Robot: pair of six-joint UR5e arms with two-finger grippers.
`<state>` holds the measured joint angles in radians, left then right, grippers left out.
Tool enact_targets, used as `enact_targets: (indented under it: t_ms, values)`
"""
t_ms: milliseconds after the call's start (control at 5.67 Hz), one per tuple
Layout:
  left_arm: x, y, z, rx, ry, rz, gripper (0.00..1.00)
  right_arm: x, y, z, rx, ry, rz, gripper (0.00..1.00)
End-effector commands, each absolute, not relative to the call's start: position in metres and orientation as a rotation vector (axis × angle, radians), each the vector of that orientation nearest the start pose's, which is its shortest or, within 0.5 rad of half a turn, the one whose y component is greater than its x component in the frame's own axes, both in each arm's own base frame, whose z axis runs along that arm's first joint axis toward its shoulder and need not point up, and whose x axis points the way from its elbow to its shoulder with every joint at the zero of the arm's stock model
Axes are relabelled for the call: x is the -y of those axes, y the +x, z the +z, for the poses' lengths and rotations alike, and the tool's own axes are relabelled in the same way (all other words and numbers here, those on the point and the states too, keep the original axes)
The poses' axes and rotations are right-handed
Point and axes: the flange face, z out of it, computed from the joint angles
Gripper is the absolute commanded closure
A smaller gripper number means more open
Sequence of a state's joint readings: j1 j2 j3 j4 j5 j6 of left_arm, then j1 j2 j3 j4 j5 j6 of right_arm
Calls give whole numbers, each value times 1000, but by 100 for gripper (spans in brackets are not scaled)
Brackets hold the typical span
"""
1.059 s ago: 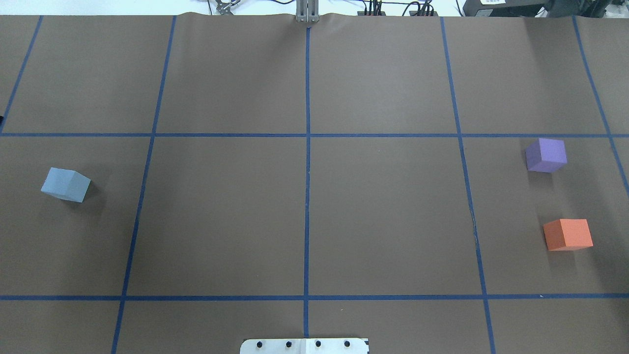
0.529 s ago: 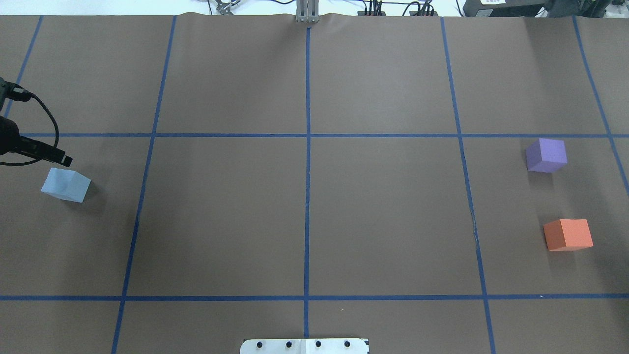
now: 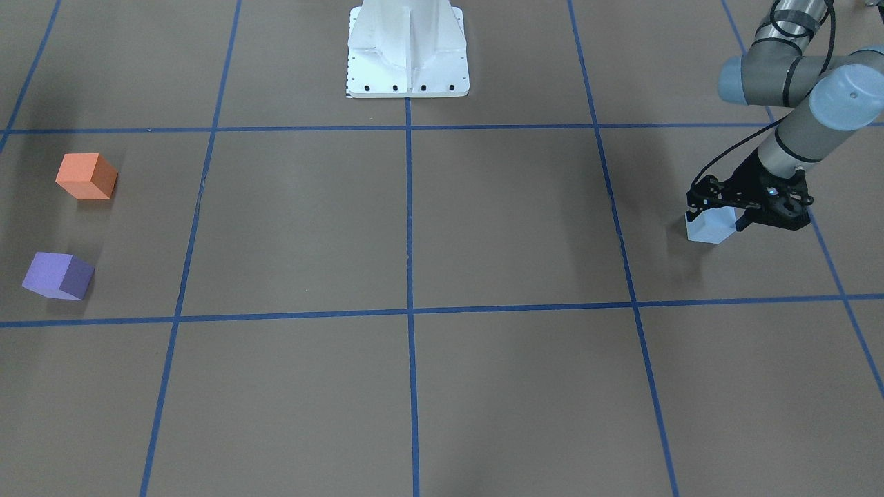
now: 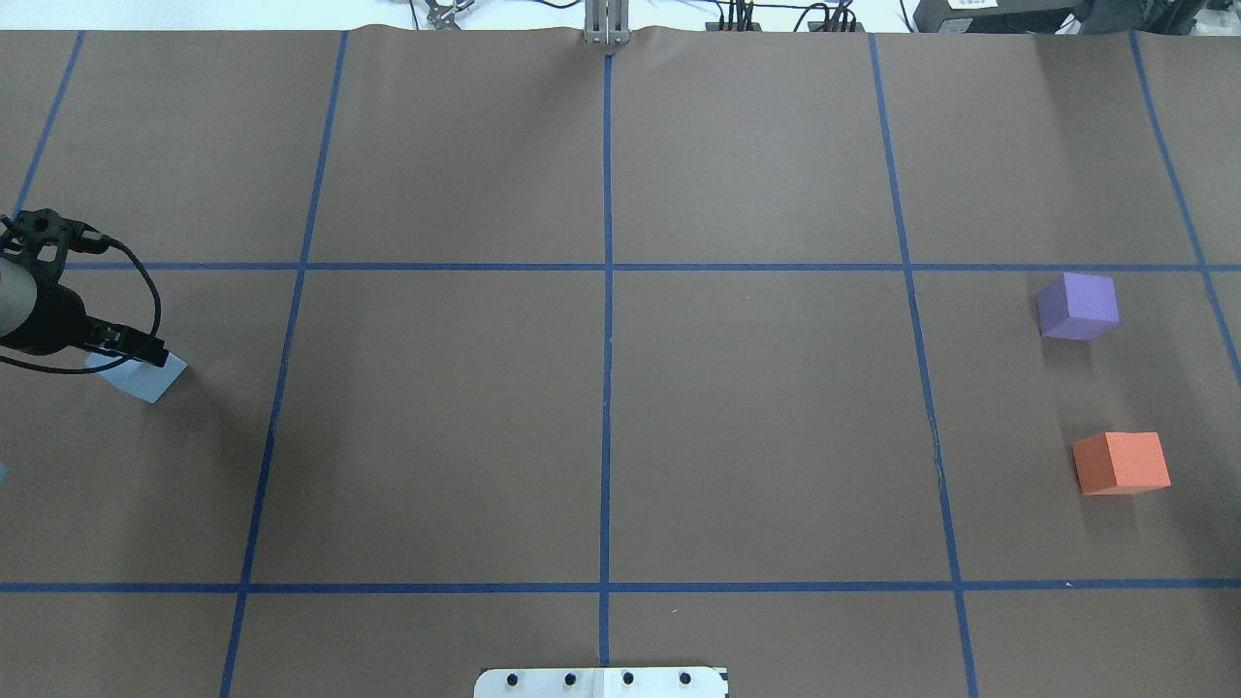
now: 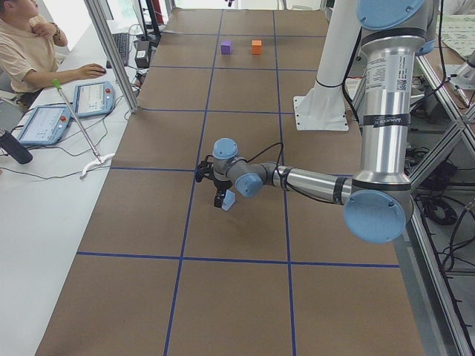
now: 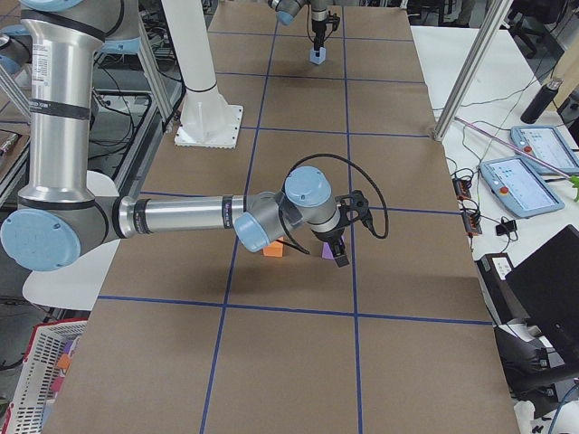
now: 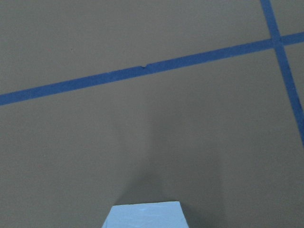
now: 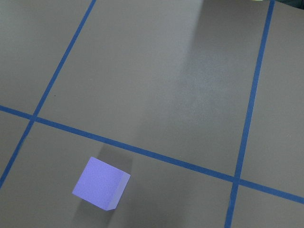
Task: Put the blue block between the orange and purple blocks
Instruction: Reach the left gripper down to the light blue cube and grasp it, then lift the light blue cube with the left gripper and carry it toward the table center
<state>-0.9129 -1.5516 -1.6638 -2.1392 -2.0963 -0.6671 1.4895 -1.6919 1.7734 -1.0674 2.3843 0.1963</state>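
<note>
The light blue block (image 3: 711,228) sits on the brown table at the robot's far left, also in the overhead view (image 4: 147,380) and at the bottom of the left wrist view (image 7: 145,216). My left gripper (image 3: 717,215) is low over it, open, with a finger on either side. The purple block (image 4: 1077,305) and the orange block (image 4: 1122,462) sit apart at the far right. My right gripper (image 6: 339,253) shows only in the exterior right view, high over those blocks; it is open. The right wrist view shows the purple block (image 8: 100,183) from above.
Blue tape lines (image 4: 607,388) divide the table into a grid. The white robot base plate (image 3: 407,48) stands at the table's near middle edge. An operator (image 5: 26,52) sits at a side desk with tablets. A gap lies between the purple and orange blocks.
My left arm came in from the left edge and moved down and right until the gripper is over the blue block. The blue block has turned and shifted slightly; the other blocks have not moved.
</note>
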Motion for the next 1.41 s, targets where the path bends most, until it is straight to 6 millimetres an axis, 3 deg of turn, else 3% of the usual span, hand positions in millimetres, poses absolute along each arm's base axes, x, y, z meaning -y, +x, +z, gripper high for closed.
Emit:
enact_targets:
  t_ms: [0,176,529,706,882,1059,1235]
  values:
    - [453,253,572,-777,175,168,0,464,23,555,858,436,-132,0]
    - [449,259,570,-781,174,184,3,464,23,555,858,436,-132,0]
    - [449,265,564,-789,181,202,75,464,23,555,858,436,-132,0]
    - [452,268,551,-806,196,210,94,464,23,555,855,435,-130,0]
    - [462,276,516,-843,236,218,94,464,23,555,857,436,-130,0]
    - [491,301,453,-853,235,200,93,464,23,554,859,436,-130,0]
    - [521,336,364,-859,180,111,93,464,23,554,859,433,-129,0]
